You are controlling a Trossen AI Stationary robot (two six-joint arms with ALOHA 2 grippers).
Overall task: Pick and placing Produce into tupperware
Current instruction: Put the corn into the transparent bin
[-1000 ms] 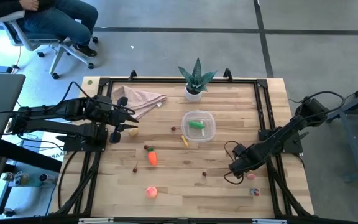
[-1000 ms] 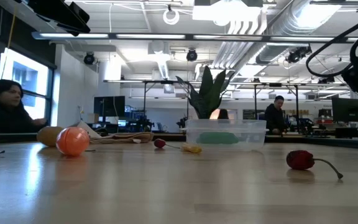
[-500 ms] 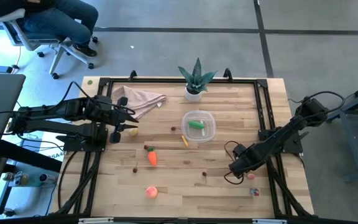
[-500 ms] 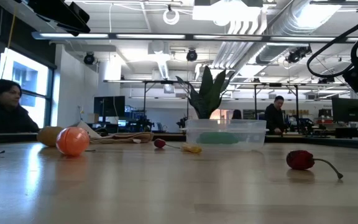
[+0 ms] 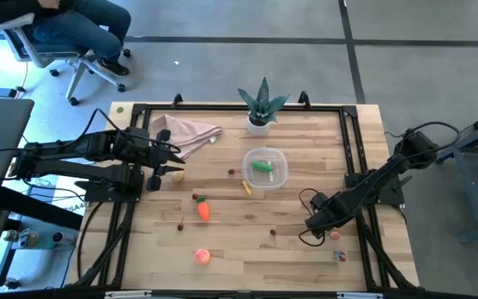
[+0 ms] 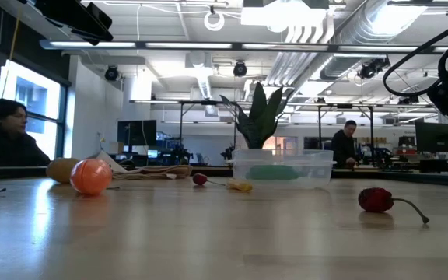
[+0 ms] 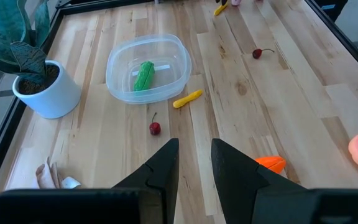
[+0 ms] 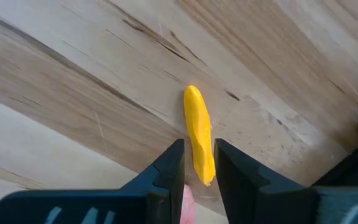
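Note:
The clear tupperware [image 5: 265, 169] sits mid-table with a green pod [image 7: 144, 74] inside. Loose on the wood lie an orange carrot [image 5: 203, 209], a pink-orange peach [image 5: 202, 256], a yellow strip [image 5: 246, 188] and small red pieces [image 5: 272, 234]. My left gripper [image 7: 194, 146] hovers at the table's left side [image 5: 173, 162], narrowly open and empty. My right gripper [image 5: 312, 224] is low at the table's right near side, narrowly open around another yellow strip [image 8: 197, 127]. My right gripper comes from above, pointing down, with one end of the yellow strip [image 8: 205, 169] between its two open fingers [image 8: 169, 168]. The strip runs lengthwise along the gap. It lies on the wood, and its other end [image 8: 192, 93] sticks out beyond the fingertips.
A spiky potted plant [image 5: 260, 106] stands at the far edge behind the tupperware. A beige cloth [image 5: 187, 133] lies at the far left. A brownish piece [image 5: 178, 174] sits by my left gripper. Small pieces [image 5: 337, 237] lie beside my right gripper. A black frame [image 5: 357, 158] borders the table.

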